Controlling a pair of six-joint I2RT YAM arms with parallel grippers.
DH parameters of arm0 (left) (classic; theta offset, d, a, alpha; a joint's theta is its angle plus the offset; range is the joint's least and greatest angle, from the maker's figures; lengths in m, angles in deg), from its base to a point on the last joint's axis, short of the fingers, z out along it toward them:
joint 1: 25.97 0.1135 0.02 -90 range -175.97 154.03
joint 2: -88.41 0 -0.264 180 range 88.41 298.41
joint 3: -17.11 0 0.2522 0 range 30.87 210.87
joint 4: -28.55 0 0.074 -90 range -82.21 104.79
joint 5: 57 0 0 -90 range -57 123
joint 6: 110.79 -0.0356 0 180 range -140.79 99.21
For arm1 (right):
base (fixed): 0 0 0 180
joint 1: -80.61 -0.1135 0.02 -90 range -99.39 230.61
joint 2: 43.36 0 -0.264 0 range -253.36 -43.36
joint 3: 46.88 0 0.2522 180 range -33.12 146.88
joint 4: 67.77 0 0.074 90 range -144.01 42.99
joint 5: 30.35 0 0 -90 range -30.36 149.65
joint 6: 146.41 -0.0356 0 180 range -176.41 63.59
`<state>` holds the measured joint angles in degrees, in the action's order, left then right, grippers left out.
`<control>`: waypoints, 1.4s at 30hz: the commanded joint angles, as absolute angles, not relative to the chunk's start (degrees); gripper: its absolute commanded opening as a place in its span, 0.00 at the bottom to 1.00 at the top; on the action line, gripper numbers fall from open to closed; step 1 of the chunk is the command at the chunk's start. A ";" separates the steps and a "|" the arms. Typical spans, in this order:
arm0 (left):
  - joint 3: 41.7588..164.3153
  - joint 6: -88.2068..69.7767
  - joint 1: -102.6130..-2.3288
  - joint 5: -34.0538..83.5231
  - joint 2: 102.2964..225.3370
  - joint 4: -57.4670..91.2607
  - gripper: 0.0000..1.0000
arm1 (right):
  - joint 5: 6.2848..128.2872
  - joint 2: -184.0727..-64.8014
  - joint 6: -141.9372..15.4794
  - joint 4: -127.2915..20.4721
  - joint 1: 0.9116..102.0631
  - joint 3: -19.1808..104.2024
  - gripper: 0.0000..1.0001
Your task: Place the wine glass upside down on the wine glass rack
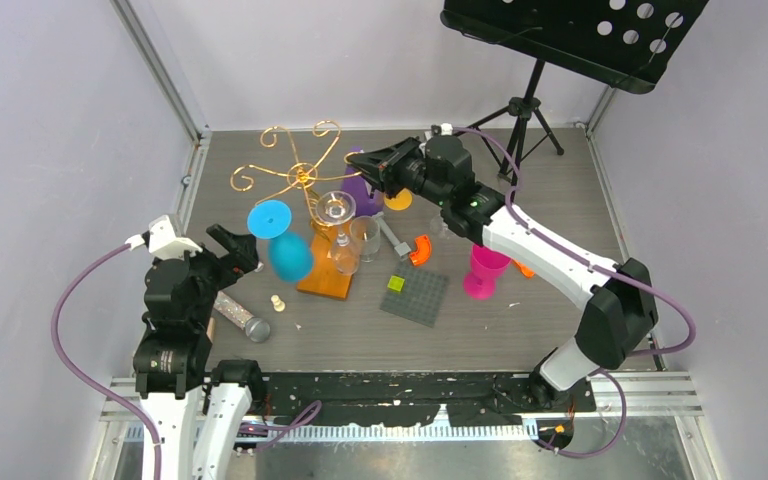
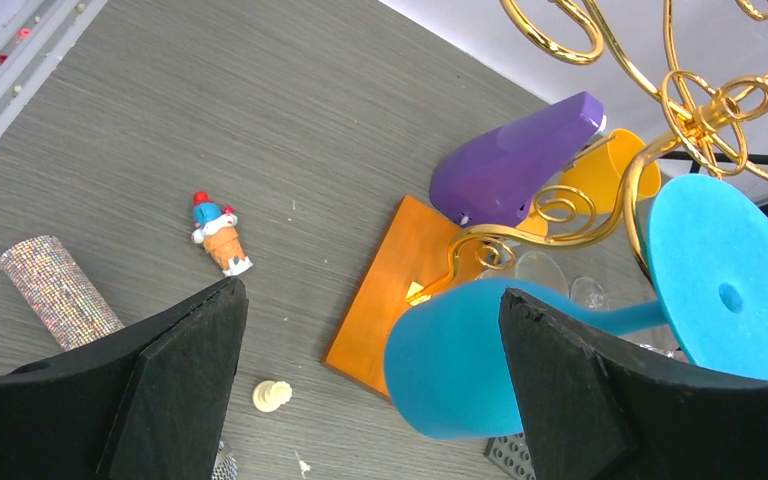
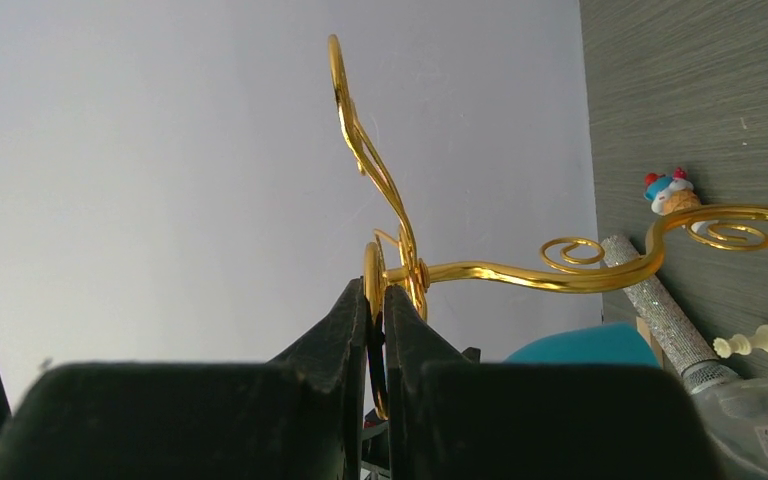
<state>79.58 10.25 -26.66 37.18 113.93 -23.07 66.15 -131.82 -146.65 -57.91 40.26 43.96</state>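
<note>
The gold wire rack (image 1: 298,176) stands on its orange base (image 1: 326,272). A blue wine glass (image 1: 288,256) is upside down and tilted at the rack's left side, its foot (image 1: 269,217) up by a scroll arm and its bowl low. My left gripper (image 1: 237,250) is open just left of it. In the left wrist view the blue bowl (image 2: 455,365) lies between the spread fingers, close to the right finger (image 2: 570,390), and the gripper (image 2: 370,300) holds nothing. My right gripper (image 1: 370,168) is shut on a gold wire loop of the rack (image 3: 373,275).
A clear wine glass (image 1: 336,212) hangs upside down on the rack and a clear tumbler (image 1: 365,236) stands by it, with a purple glass (image 1: 359,186) behind. A pink glass (image 1: 484,270), grey stud plate (image 1: 415,297), glitter cylinder (image 1: 241,315) and chess pawn (image 1: 278,303) lie around. A black music stand (image 1: 570,30) stands at the back right.
</note>
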 commanded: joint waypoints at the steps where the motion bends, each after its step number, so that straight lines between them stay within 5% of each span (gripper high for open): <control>1: 80.10 9.63 -26.85 36.67 113.78 -20.65 0.93 | 72.52 -133.90 -150.50 -64.76 40.54 47.04 0.05; 30: 90.42 6.33 -26.85 32.39 107.99 -19.31 0.94 | 75.43 -132.89 -140.43 -67.70 41.29 41.18 0.05; 42: 105.86 0.59 -26.85 10.29 131.33 -7.91 0.99 | 75.56 -133.88 -136.55 -68.34 42.20 41.78 0.05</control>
